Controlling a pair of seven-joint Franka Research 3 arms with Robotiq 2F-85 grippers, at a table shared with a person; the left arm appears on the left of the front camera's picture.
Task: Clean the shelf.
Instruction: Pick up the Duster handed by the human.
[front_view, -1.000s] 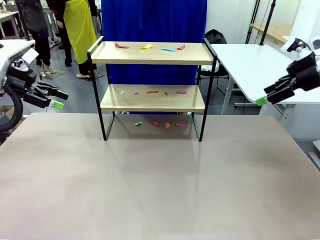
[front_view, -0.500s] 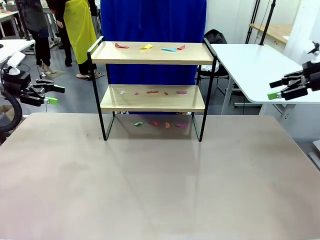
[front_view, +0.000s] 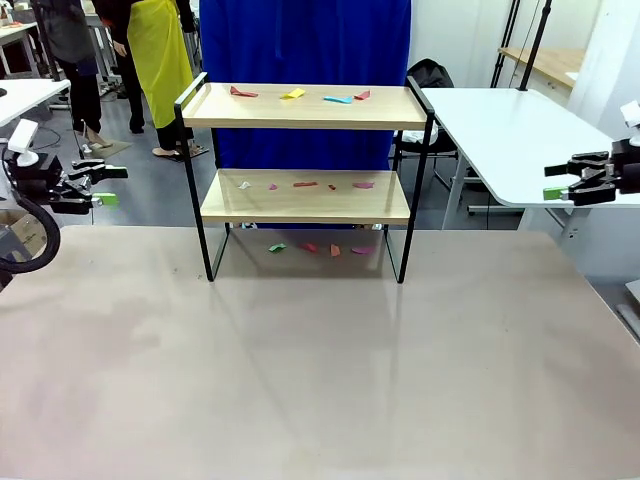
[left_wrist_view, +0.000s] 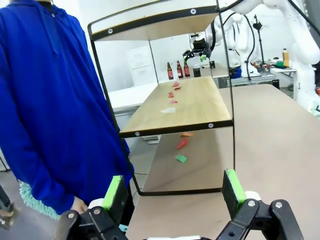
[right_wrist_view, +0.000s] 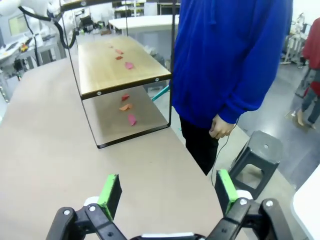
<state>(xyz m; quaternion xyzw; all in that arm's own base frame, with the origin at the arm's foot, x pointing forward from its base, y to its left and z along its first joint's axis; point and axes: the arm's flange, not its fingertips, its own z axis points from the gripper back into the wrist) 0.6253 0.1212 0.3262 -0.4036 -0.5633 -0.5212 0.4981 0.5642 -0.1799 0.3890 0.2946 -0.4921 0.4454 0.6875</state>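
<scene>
The shelf (front_view: 305, 196) stands at the table's far middle, two light wooden boards in a black frame. Coloured paper scraps (front_view: 295, 95) lie on its top board, more scraps (front_view: 305, 184) on the lower board and several (front_view: 318, 248) on the table beneath. My left gripper (front_view: 103, 185) hovers open at the far left, pointing toward the shelf. My right gripper (front_view: 558, 176) hovers open at the far right. The left wrist view shows the shelf (left_wrist_view: 185, 107) from its end, with green pads (left_wrist_view: 113, 192) spread. The right wrist view shows the shelf (right_wrist_view: 117, 70) too, pads (right_wrist_view: 109, 189) apart.
A person in a blue hoodie (front_view: 305, 45) stands behind the shelf, hands down (right_wrist_view: 220, 127). A black stool (right_wrist_view: 257, 155) stands beside them. A white table (front_view: 500, 130) is at the right. Other people (front_view: 155, 50) stand at the back left. The brown table (front_view: 320, 370) stretches in front.
Both arms have drawn outward: the left gripper moved left toward the frame edge, the right gripper moved right and levelled out. The shelf and scraps have not moved.
</scene>
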